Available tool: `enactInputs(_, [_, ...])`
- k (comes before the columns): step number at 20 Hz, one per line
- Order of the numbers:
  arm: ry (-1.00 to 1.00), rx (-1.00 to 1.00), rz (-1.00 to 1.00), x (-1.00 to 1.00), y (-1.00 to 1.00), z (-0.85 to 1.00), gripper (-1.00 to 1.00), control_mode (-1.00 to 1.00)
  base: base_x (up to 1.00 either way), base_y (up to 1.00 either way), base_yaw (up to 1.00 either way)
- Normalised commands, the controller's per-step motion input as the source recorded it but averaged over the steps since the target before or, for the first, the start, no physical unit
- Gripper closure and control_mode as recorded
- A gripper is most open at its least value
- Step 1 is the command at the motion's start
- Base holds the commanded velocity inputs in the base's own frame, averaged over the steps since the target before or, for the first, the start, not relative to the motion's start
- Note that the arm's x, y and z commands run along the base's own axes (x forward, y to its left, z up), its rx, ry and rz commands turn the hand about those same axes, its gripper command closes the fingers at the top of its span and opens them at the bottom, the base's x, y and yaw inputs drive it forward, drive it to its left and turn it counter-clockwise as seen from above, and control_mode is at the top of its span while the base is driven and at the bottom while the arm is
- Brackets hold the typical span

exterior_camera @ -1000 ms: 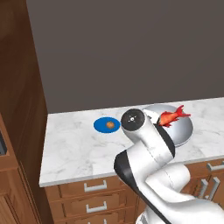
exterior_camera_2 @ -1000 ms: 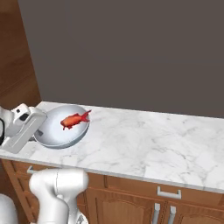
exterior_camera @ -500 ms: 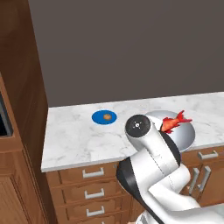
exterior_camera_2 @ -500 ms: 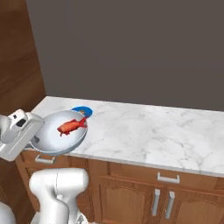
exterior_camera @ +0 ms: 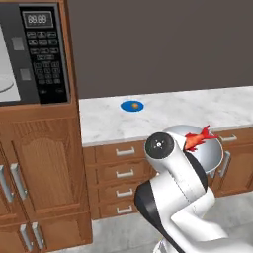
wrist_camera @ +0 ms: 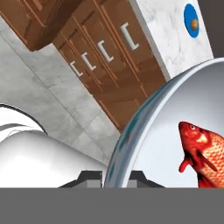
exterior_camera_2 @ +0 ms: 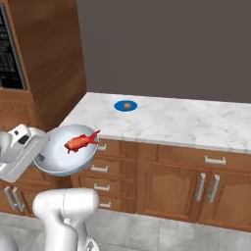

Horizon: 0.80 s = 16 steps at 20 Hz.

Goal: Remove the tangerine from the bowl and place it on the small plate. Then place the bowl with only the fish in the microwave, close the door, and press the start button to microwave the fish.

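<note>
The white bowl (exterior_camera_2: 59, 164) hangs in front of the drawers, off the counter, with my gripper (exterior_camera_2: 40, 158) shut on its left rim. In the hand view the fingers (wrist_camera: 92, 176) straddle the bowl (wrist_camera: 175, 105) rim. The red fish (exterior_camera_2: 81, 141) lies inside it, tail up (exterior_camera: 197, 139), close up in the hand view (wrist_camera: 203, 148). The tangerine (exterior_camera: 134, 105) rests on the small blue plate (exterior_camera: 128, 106) on the marble counter, also seen from the right (exterior_camera_2: 125, 105). The black microwave (exterior_camera: 44, 54) is at the upper left, its light inside (exterior_camera: 7, 64) showing; the door is out of view.
Brown drawers with silver handles (exterior_camera: 123, 150) run under the counter (exterior_camera_2: 186, 122). A tall wooden cabinet (exterior_camera_2: 49, 59) holds the microwave, with doors (exterior_camera: 39, 168) below it. Grey floor (exterior_camera_2: 147, 230) lies between me and the cabinets.
Both base views have shifted: the base has backed away from the counter and toward the left, bringing the microwave into sight. The bowl with the fish stays in my gripper.
</note>
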Motion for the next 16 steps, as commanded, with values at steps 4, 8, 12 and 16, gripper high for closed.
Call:
enactInputs(4, [0.0,0.0,0.0,0.0,0.0,0.0,1.0,1.0,-0.37,1.0,0.15])
enactInputs(8, [0.0,0.0,0.0,0.0,0.0,0.0,1.0,1.0,0.08,1.0,0.06])
enactInputs(12, [0.0,0.0,0.0,0.0,0.0,0.0,1.0,1.0,0.33,1.0,0.0])
enactInputs(16, [0.0,0.0,0.0,0.0,0.0,0.0,1.0,1.0,0.38,0.71,0.0])
